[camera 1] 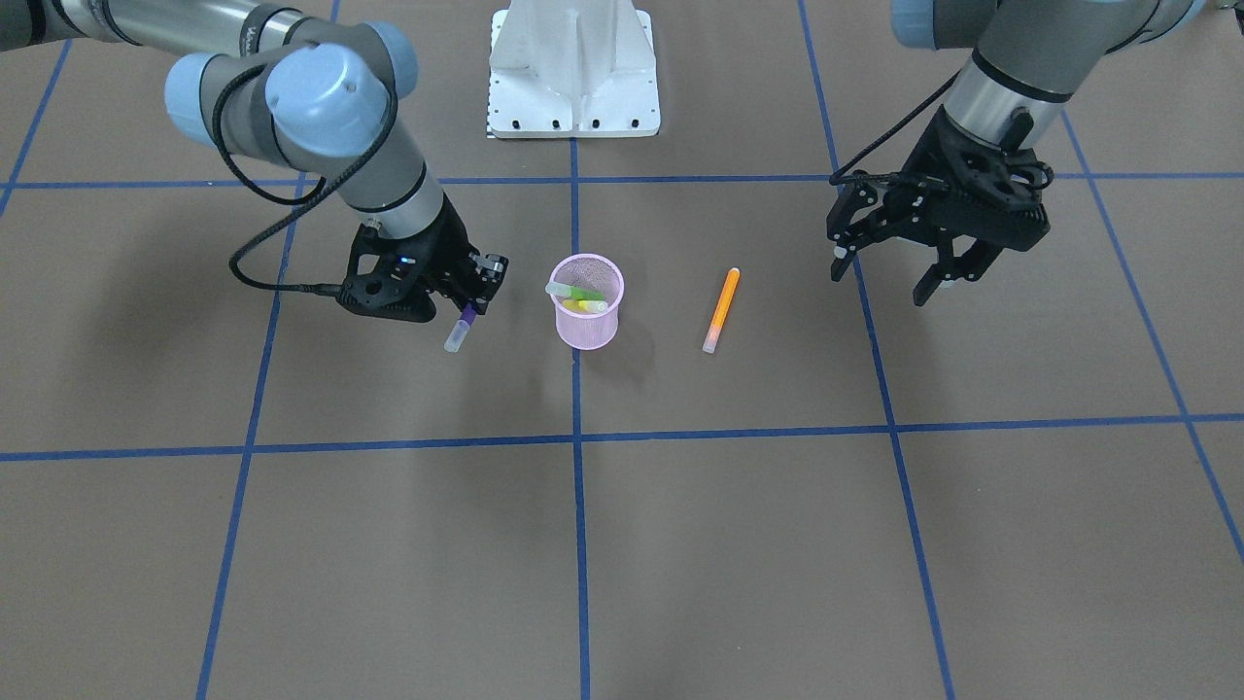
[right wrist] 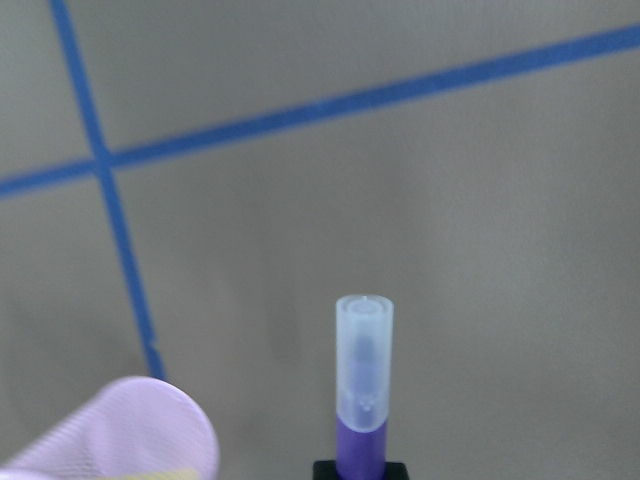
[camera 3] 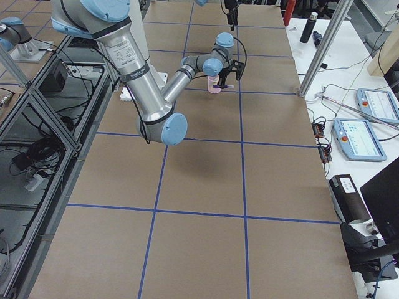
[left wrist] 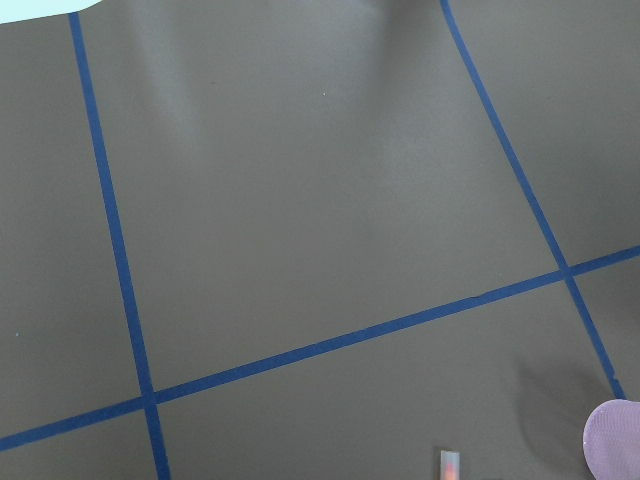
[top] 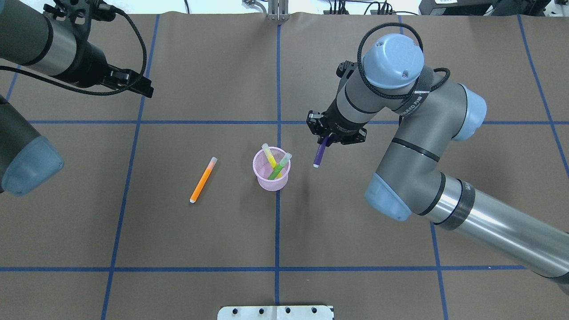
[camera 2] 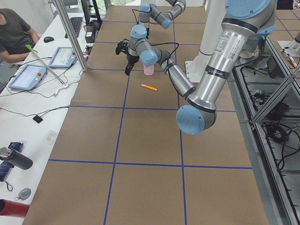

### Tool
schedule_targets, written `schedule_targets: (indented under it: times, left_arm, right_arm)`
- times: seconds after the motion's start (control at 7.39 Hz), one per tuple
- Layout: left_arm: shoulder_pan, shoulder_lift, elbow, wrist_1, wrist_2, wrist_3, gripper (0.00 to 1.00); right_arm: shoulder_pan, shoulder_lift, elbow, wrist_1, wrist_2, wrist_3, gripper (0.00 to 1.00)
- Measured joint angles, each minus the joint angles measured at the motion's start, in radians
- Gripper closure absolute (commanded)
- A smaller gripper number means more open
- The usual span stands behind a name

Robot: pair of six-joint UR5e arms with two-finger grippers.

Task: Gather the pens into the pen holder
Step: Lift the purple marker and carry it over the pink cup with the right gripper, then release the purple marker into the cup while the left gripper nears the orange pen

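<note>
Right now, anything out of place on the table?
Nothing spilled or damaged. Only the orange pen lies loose on the table, apart from the upright pen holder; the right gripper holds the purple pen beside it.

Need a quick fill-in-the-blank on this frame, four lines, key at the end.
The right gripper's clamped pen is ____.
The loose pen on the table is ____.
The pen holder contains ____ pens.
The left gripper is ____ and empty.
Missing: purple; orange; two; open.

From overhead, the pink mesh cup (top: 271, 181) stands mid-frame, with a green pen (top: 281, 165) and a yellow pen (top: 268, 155) inside. The orange pen (top: 203, 180) lies flat left of it. The purple pen (top: 320, 154) hangs tilted at its right.
</note>
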Motion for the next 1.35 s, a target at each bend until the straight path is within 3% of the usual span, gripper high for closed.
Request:
schedule_targets:
  times: [0.27,0.41,0.81,1.08,1.35]
  left_arm:
    - [-0.001,0.007,0.005,-0.001,0.0,0.002,0.12]
    - [0.0,0.008,0.01,-0.001,0.0,0.003,0.12]
    - [0.0,0.014,0.018,-0.002,0.0,0.003,0.12]
    - [0.0,0.026,0.015,-0.004,0.0,0.004,0.12]
    - [0.003,0.028,0.02,-0.005,0.0,0.004,0.01]
  right_arm:
    - [-0.115,0.045,0.042,-0.001,-0.28,0.144,1.0]
    - [-0.151,0.069,0.045,-0.001,-0.364,0.169,1.0]
    - [-0.229,0.091,0.033,-0.006,-0.491,0.178,1.0]
    - [-0.252,0.091,0.015,-0.005,-0.525,0.173,1.0]
    - [-0.263,0.09,0.003,-0.004,-0.535,0.168,0.32]
